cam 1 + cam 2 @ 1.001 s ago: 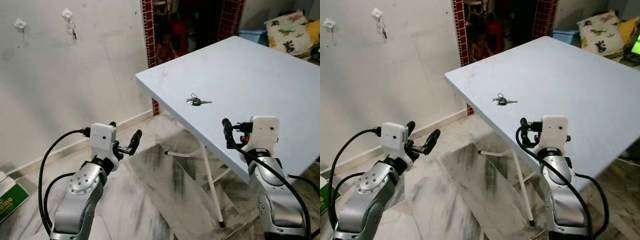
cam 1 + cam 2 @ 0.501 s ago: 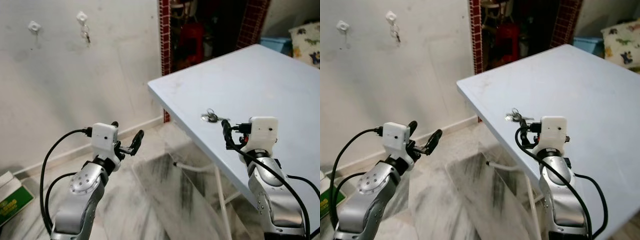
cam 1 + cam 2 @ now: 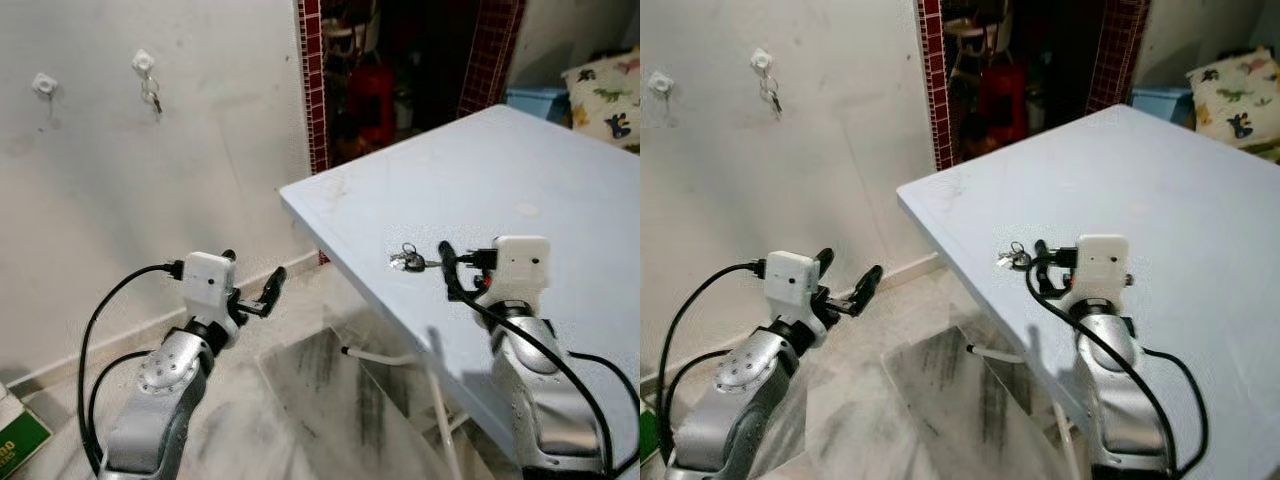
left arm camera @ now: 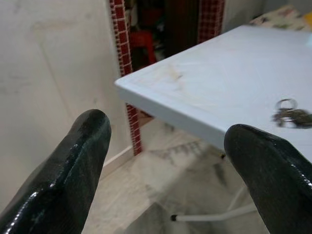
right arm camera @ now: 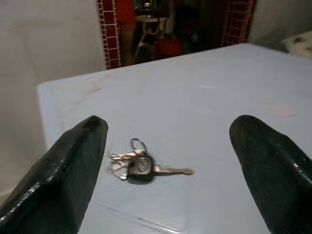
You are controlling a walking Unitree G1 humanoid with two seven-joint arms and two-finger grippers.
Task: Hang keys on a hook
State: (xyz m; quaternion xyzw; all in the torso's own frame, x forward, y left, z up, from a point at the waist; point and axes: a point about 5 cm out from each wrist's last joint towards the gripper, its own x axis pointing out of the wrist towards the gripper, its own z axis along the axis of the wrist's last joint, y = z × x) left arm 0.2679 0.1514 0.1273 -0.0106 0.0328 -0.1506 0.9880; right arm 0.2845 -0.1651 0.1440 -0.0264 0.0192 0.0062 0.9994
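A bunch of keys [image 3: 408, 261] with a dark fob lies near the front edge of the pale blue table [image 3: 520, 180]. My right gripper [image 3: 450, 268] hovers just right of the keys, open, and its wrist view frames the keys [image 5: 138, 166] between the two fingers. My left gripper [image 3: 256, 290] hangs open over the floor, left of the table. Two white hooks are on the wall: the left hook [image 3: 42, 84] is bare, and the right hook [image 3: 143, 63] holds another set of keys [image 3: 153, 98].
A dark doorway [image 3: 400, 70] framed by red tiled columns opens behind the table. A patterned cushion [image 3: 610, 85] lies at the far right. Marble floor [image 3: 330, 400] and a white table leg [image 3: 385, 357] lie below. A green box [image 3: 18, 445] sits at the bottom left.
The camera has shifted, with the view swinging and the table now closer. My right gripper sits nearer the keys than a second ago. The left gripper keeps its pose.
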